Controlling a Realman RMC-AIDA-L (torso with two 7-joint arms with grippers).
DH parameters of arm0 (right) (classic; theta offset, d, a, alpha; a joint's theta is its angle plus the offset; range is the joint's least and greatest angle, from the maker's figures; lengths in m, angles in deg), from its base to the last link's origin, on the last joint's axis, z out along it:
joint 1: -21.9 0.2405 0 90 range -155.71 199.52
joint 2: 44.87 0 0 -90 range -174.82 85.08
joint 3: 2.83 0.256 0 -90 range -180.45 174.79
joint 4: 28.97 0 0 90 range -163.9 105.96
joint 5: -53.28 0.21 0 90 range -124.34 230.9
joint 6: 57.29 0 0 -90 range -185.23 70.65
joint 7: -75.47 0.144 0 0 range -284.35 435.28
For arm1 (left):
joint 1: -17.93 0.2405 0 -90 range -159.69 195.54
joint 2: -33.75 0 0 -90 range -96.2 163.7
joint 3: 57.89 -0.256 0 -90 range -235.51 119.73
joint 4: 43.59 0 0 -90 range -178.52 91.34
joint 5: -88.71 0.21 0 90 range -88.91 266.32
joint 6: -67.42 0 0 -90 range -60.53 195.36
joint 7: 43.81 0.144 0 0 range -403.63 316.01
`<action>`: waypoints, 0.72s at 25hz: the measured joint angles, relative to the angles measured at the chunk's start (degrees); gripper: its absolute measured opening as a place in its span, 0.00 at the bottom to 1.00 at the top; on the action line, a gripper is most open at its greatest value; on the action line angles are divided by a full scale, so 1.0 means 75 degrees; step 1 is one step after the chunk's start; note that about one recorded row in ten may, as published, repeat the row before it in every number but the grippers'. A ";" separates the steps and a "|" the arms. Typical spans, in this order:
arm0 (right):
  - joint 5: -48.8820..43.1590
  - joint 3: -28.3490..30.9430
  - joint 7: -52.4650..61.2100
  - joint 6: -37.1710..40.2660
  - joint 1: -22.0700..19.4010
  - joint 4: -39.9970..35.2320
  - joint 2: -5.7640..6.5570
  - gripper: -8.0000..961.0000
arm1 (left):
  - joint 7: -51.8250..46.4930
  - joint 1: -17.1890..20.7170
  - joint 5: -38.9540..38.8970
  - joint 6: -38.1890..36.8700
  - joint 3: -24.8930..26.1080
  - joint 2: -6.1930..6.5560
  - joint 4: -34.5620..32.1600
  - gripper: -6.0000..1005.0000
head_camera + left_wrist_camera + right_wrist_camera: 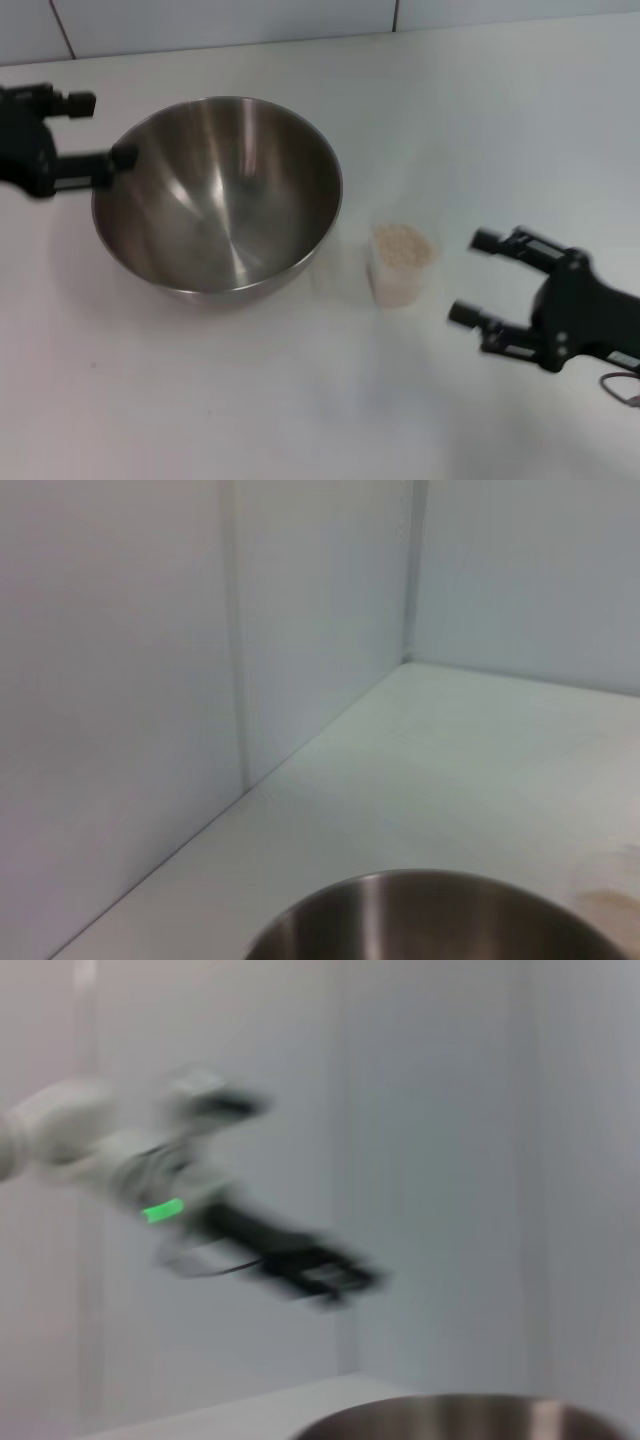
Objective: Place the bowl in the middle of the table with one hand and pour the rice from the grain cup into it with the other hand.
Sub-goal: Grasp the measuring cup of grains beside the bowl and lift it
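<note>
The steel bowl (218, 195) stands on the white table (200, 400), left of centre, and is empty inside. The small translucent grain cup (400, 265), filled with pale rice (402, 243), stands just right of the bowl. My left gripper (103, 130) is open at the bowl's left rim, with one fingertip close to the rim. My right gripper (472, 278) is open and empty, a short way right of the cup. The bowl's rim shows in the left wrist view (440, 920) and in the right wrist view (470, 1420).
A white tiled wall (220, 20) runs along the table's far edge. The right wrist view shows my left arm (200, 1210), blurred, above the bowl's far side. The cup shows faintly in the left wrist view (612, 900).
</note>
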 joint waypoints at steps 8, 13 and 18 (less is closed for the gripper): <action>0.0170 0.2363 -0.0797 -0.0838 -0.0855 -0.0184 -0.0072 0.78 | 0.1199 0.0845 -0.0317 -0.0496 0.0168 0.0021 0.0475 0.77; 0.0001 0.2412 -0.0830 -0.1785 -0.0854 -0.0544 -0.0072 0.78 | 0.1139 0.0646 -0.0075 -0.0476 0.0319 0.0027 0.0830 0.79; -0.0261 0.2417 -0.0827 -0.2451 -0.0778 -0.0944 -0.0066 0.78 | 0.1039 0.0436 0.0180 -0.0448 0.0375 0.0016 0.0985 0.79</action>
